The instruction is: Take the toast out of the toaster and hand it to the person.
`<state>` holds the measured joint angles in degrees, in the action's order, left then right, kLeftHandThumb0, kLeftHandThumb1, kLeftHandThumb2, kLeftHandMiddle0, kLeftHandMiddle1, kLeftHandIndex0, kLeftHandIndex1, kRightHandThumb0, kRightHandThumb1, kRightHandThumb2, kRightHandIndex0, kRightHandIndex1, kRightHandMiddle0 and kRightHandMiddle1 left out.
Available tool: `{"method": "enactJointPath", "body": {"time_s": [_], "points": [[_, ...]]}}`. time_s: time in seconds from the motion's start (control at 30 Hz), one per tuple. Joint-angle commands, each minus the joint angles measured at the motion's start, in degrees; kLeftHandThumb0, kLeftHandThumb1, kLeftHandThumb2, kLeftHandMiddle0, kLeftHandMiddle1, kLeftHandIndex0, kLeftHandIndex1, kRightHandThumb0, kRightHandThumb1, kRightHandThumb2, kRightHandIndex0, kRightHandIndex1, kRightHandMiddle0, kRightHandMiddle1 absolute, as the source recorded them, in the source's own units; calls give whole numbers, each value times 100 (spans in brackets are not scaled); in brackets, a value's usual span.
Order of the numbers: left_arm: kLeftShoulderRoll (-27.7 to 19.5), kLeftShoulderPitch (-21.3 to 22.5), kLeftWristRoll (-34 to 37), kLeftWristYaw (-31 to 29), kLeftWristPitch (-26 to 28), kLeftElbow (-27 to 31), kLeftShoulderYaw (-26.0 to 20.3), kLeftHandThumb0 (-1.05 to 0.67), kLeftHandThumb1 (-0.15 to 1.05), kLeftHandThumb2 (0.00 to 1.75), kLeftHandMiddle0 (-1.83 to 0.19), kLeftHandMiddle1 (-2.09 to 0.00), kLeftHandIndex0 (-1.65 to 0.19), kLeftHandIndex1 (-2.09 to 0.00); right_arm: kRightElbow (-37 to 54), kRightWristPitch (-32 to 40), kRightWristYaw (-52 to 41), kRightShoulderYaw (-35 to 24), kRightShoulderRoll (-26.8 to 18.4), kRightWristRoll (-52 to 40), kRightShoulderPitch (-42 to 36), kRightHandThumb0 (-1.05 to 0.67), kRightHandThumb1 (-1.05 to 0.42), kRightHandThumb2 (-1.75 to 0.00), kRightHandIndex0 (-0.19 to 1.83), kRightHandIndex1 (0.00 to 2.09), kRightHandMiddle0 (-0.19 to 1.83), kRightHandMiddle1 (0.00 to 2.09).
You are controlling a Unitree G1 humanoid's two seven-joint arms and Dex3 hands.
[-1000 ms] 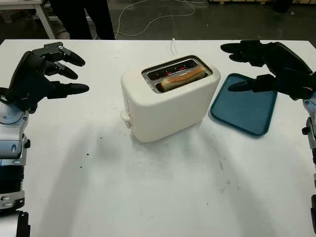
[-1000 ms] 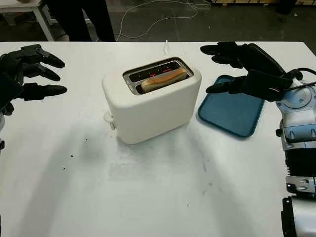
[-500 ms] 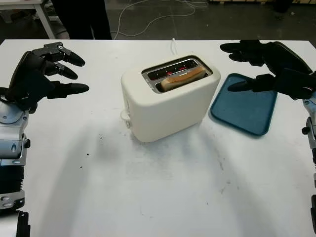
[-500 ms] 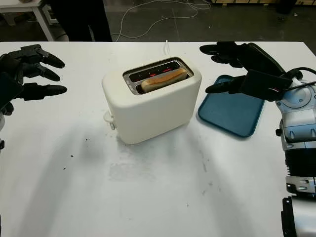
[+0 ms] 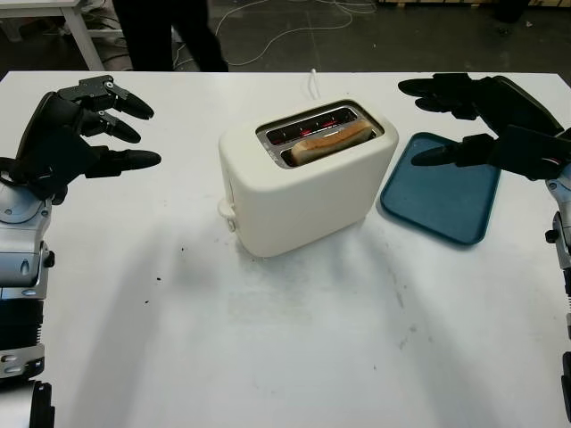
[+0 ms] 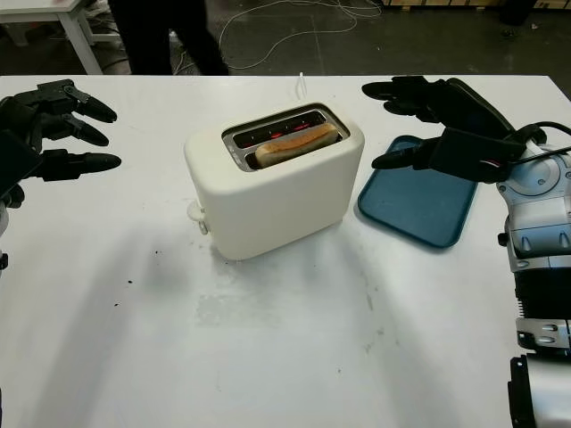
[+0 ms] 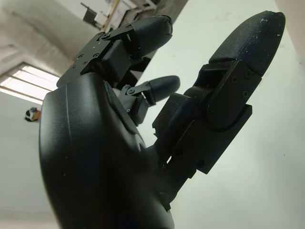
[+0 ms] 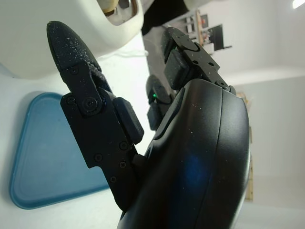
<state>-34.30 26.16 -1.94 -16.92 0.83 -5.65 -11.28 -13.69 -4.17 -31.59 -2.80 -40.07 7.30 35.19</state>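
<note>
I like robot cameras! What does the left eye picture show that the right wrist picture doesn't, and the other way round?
Left eye view: the open left hand over the table's left side, and a person's legs beyond it. Right wrist view: a small green light on the hand. Both: the white toaster, the blue tray, and the open right hand above that tray.

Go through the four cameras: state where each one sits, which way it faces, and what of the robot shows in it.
Left eye view: on the head, looking down at the toaster holding toast; left hand open at table's left.
Right eye view: beside it, same scene; right hand open above the blue tray.
Left wrist view: at the left wrist, facing out along the left hand's fingers.
Right wrist view: at the right wrist, facing toaster and tray.
The eye views share most things.
</note>
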Motion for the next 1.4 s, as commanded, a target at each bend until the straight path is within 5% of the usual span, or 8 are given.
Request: {"method": "enactJointPath", "body": {"time_s": [0.0, 1.37], "points": [[-34, 6, 6, 33, -100, -14, -50, -105, 62, 1, -59, -114, -58, -104, 53, 22, 36, -27, -1, -56, -8, -78, -75, 0, 46, 9, 46, 1], [-6, 46, 64, 10, 25, 41, -57, -105, 60, 0, -57, -115, -57, -105, 47, 45, -9, -4, -40, -157, 23, -79, -76, -1, 46, 6, 45, 1]]}}
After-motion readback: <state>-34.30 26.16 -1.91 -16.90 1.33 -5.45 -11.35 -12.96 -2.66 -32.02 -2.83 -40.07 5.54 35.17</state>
